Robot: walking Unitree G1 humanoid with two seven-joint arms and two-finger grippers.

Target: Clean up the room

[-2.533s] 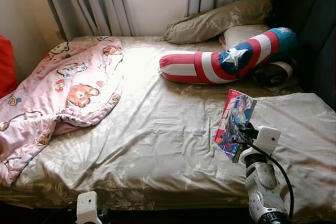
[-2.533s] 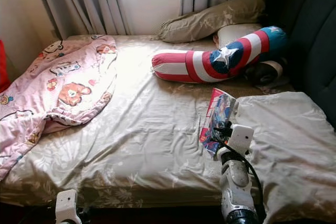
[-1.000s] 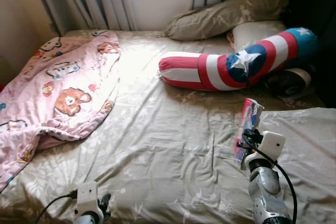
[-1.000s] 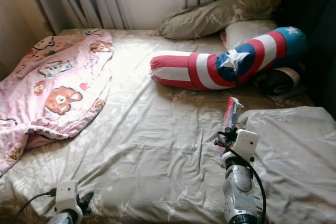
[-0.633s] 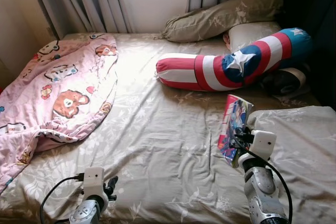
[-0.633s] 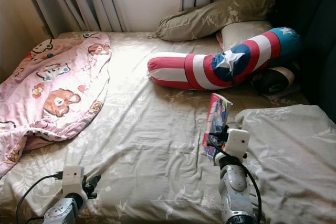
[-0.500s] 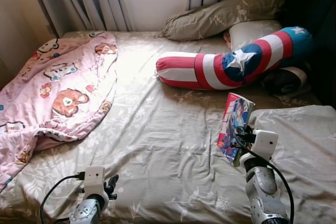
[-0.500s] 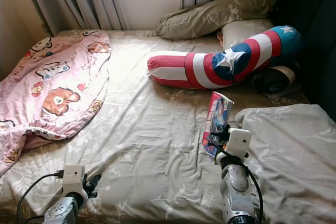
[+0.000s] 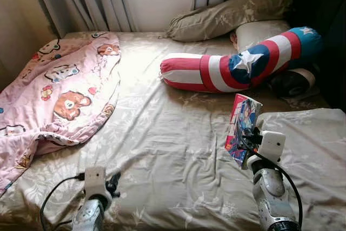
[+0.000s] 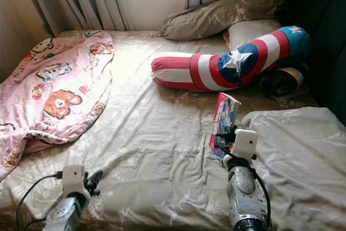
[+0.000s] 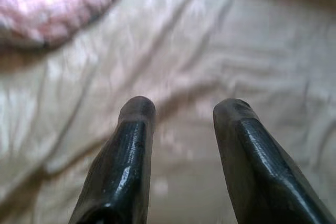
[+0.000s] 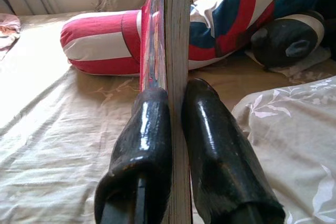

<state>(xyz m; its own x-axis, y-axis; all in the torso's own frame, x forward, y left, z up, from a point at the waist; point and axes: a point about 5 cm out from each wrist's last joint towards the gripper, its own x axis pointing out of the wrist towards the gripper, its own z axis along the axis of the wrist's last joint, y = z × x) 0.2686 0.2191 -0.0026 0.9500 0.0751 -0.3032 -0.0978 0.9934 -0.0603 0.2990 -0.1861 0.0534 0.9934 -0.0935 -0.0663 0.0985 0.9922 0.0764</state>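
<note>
Open sheet (image 9: 162, 133) between pink blanket (image 9: 59, 96) and striped bolster (image 9: 238, 68).

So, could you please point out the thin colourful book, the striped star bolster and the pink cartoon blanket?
thin colourful book (image 9: 243, 124), left eye view, front cover.
striped star bolster (image 9: 216, 73), left eye view, white stripe.
pink cartoon blanket (image 10: 57, 87), right eye view, middle.

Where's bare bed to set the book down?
Open beige sheet between the pink cartoon blanket and the right gripper clamping the colourful thin book. Crowded by the red-white-blue star bolster, beige pillows and folded beige quilt.

Pink cartoon-bear blanket (image 9: 51, 93), red-white-blue starred bolster (image 9: 238, 68), beige floral sheet (image 9: 162, 150).
</note>
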